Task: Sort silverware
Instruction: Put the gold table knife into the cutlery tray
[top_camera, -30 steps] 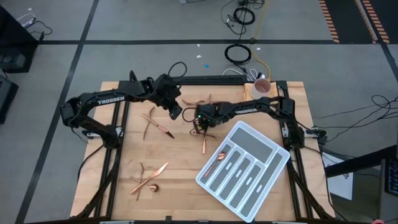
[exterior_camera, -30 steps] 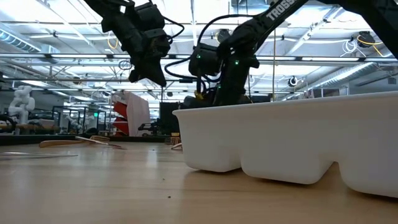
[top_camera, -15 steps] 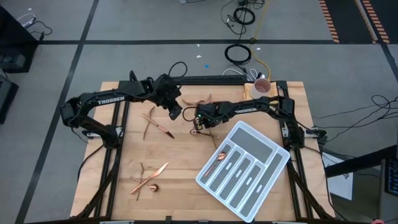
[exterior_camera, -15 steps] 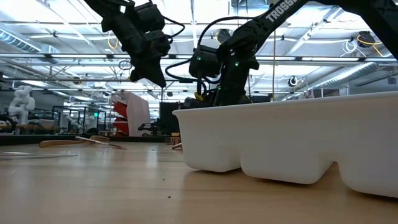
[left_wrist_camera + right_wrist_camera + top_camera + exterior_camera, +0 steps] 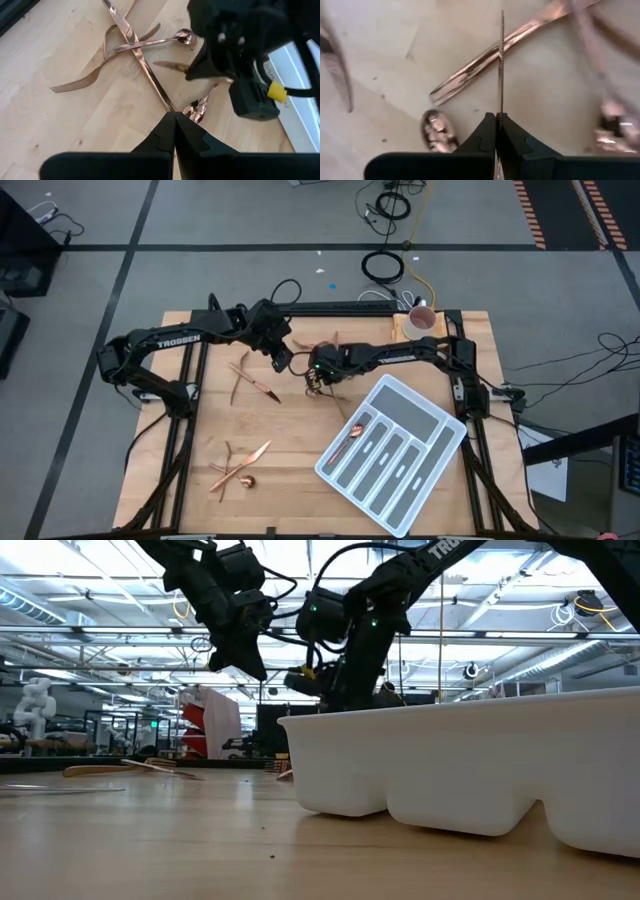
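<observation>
My right gripper hangs over the table's middle, shut on a thin copper knife. The knife's pointed tip sticks out beside the gripper. A spoon lies on the wood under it. My left gripper is shut on nothing and hovers high, just left of the right one. Below it a pile of silverware lies crossed: a fork, a spoon and a long knife. The grey divided tray rests on the near right, with one copper piece in its leftmost slot. My right gripper pinches the knife between its two fingers, coming steeply from above. The knife is seen edge-on, and its serrated blade reaches out past the fingertips. The fingers hide the end they hold. The knife is lifted clear of the table.
More silverware lies at the near left, left of middle and toward the far edge. A pink cup stands at the far right corner. Bare wood shows between the near-left pieces and the tray.
My right gripper has taken hold of a knife that lay on the wood just near of it. It has risen with the knife, which is now off the table. My left gripper has kept still.
</observation>
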{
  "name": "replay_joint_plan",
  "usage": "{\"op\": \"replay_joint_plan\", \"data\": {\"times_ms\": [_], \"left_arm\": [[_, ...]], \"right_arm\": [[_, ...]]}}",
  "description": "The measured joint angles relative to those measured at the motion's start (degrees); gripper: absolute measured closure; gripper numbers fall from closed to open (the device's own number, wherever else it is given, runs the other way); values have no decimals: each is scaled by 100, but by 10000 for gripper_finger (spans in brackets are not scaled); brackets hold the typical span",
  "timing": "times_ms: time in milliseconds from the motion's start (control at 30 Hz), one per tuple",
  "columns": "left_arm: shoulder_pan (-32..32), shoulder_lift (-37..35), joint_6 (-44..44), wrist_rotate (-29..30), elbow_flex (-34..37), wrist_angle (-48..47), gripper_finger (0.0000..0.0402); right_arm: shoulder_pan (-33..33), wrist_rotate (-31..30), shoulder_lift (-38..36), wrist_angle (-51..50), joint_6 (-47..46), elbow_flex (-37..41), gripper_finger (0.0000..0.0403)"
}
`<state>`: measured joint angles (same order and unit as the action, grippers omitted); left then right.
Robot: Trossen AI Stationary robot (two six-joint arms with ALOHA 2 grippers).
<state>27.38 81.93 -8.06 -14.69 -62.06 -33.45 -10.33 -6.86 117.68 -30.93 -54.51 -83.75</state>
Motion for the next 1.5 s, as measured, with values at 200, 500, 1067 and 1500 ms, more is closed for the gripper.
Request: {"op": "replay_joint_plan", "data": {"times_ms": [200,500,1067,1500], "left_arm": [[-2,0,-10,21,0,2,393],[9,4,-9,133,0,15,393],[167,4,150,154,0,149,393],[225,4,108,104,0,153,393]], "right_arm": [[79,-789,-548,78,159,-32,403],[351,-2355,-2140,-1228,-143,-44,403],[3385,-3420,-3774,-1282,-4070,1517,403],[5695,-4963,-3735,-598,-7684,2796,403]]}}
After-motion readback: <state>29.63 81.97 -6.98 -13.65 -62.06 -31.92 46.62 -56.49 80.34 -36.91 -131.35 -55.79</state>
